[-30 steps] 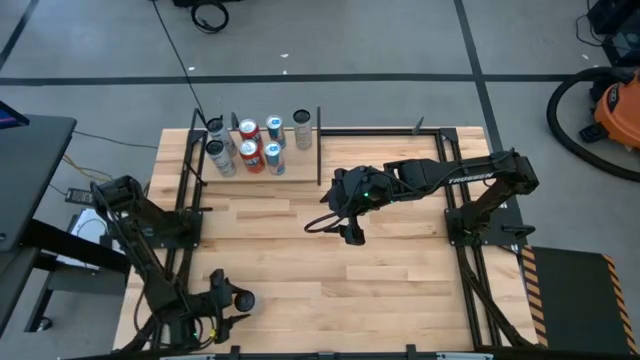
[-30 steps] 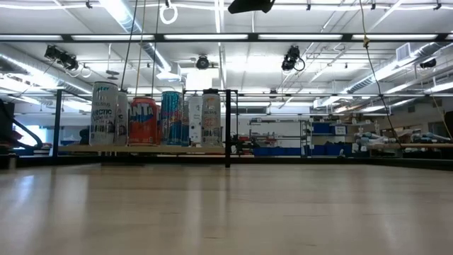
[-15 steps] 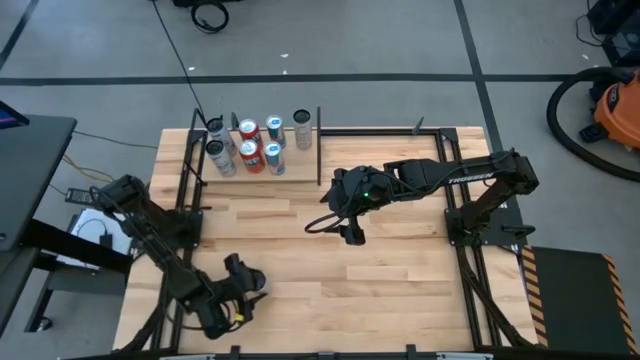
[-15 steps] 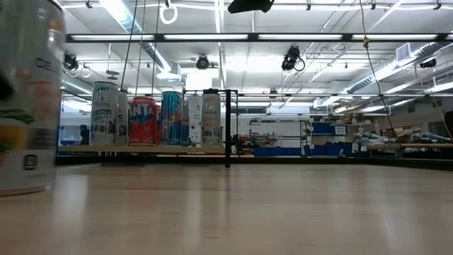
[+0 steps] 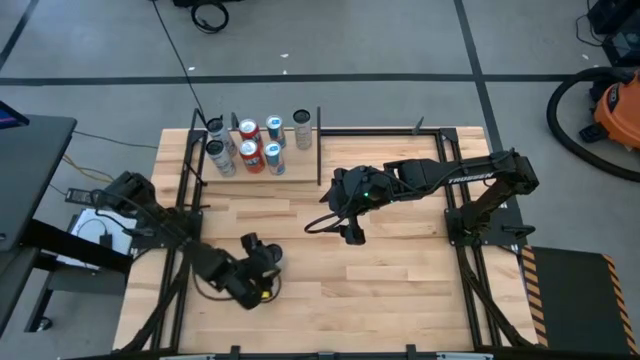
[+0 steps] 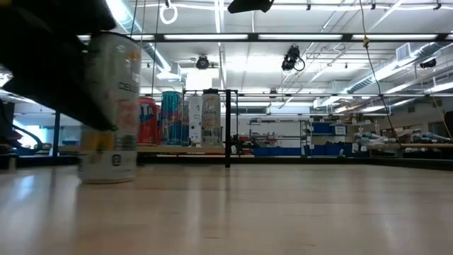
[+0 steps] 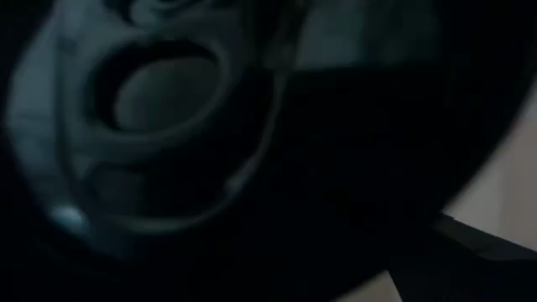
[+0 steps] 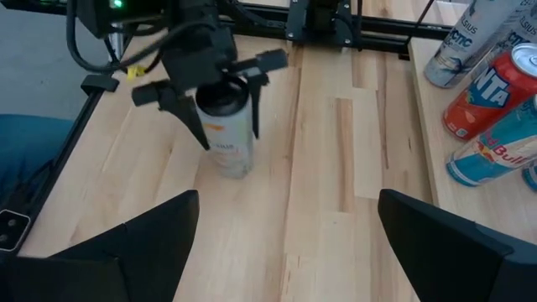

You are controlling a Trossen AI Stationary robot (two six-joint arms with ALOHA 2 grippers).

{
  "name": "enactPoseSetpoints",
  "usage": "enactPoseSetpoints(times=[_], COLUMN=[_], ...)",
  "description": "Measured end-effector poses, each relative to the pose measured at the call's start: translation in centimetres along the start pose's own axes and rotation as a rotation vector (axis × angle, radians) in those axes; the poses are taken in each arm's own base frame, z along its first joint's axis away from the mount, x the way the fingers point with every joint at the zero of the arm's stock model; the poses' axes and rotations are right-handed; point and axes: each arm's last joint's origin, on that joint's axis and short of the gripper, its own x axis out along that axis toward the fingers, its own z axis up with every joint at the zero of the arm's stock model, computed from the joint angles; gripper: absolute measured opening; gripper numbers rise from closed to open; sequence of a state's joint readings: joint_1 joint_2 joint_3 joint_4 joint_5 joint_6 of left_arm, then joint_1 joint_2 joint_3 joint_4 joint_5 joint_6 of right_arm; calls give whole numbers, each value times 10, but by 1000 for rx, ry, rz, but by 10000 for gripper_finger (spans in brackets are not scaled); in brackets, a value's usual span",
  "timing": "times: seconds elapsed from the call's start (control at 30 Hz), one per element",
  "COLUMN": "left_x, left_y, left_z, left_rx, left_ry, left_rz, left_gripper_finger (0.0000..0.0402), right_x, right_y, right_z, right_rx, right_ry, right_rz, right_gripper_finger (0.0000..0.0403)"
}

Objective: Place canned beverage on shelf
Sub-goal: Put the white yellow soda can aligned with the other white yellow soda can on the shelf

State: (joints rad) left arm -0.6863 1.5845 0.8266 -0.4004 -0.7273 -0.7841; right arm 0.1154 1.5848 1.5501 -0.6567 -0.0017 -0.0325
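Since the frame before, your left gripper (image 5: 262,268) has carried the white can (image 8: 226,132) from the bench's (image 5: 400,290) near left corner toward its middle. It grasps this upright can from above, low over the bench. The shelf (image 5: 290,163) at the far side holds seven cans. Your right gripper (image 5: 352,233) hovers spread open, holding nothing, mid-bench.
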Motion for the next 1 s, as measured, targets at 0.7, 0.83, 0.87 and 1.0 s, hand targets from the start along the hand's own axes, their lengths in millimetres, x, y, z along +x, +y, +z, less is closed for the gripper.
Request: enactPoseSetpoints(times=[0.7, 0.83, 0.87, 1.0], left_x=[48, 49, 49, 49], left_y=[47, 43, 42, 42], left_z=[38, 41, 42, 42], left_rx=[133, 144, 151, 146], left_ry=[97, 94, 89, 84], left_rz=[0, -96, -113, -121], left_gripper_finger=[316, 316, 316, 316], right_x=[0, 0, 0, 0], right_y=[0, 0, 0, 0], right_z=[-2, -2, -2, -3], right_rx=[-190, -191, -190, -187], right_ry=[24, 23, 23, 27], right_rz=[1, 1, 1, 2], right_gripper_finger=[378, 378, 378, 378])
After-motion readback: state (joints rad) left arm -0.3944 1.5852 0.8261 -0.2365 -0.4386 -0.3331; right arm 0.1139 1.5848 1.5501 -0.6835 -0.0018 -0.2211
